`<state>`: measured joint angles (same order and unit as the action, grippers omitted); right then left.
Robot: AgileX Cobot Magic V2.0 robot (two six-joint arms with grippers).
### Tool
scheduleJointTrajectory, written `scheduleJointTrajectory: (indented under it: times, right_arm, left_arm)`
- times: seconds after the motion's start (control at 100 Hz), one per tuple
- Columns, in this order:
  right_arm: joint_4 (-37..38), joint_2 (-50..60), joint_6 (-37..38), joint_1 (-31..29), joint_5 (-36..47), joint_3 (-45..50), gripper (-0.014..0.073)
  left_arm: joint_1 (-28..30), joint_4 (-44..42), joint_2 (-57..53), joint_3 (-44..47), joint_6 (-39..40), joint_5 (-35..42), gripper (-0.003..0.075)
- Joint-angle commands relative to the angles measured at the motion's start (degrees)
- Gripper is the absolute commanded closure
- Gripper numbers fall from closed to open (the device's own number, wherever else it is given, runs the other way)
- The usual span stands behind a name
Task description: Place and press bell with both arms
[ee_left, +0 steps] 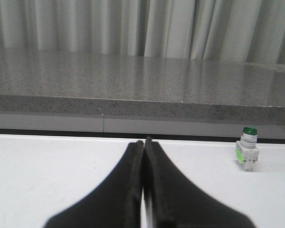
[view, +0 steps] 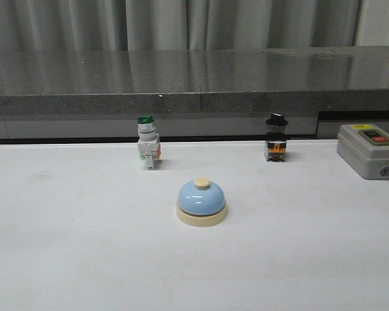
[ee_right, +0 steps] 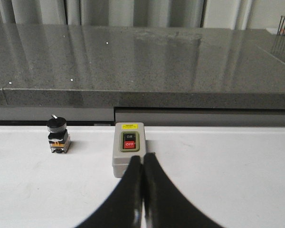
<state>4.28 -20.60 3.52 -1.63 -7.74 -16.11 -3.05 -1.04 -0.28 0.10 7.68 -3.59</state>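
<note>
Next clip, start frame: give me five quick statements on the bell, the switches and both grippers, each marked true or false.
1. The bell stands upright on the white table, held by no gripper. True.
2. The left gripper is wide open. False: its fingers are pressed together, with nothing between them.
3. The green-capped switch stands farther from the robot than the bell, to its left in the front view. True.
4. The right gripper grips the grey box. False: it is shut and empty, with the box beyond its tips.
5. The black-knobbed switch lies tipped over. False: it stands upright.
</note>
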Motion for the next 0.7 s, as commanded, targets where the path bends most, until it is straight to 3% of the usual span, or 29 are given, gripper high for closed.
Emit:
scheduleJointTrajectory:
  times: [0.0, 0.22, 0.69]
  right_arm:
    - [0.42, -7.77, -0.55, -0.20, 3.59, -6.00, 0.0654]
    - [0.19, -24.12, -0.48, 2.28, -0.66, -18.31, 0.0654]
    - [0.19, -57.83, -0.58, 25.04, -24.20, -48.93, 0.0654]
  left_arm:
    - [0.06, 0.40, -1.77, 2.42, 0.23, 4.25, 0.0741]
    - [0.06, 0.40, -1.77, 2.42, 0.23, 4.25, 0.0741]
    - [0.06, 0.40, -1.77, 2.42, 0.23, 4.25, 0.0741]
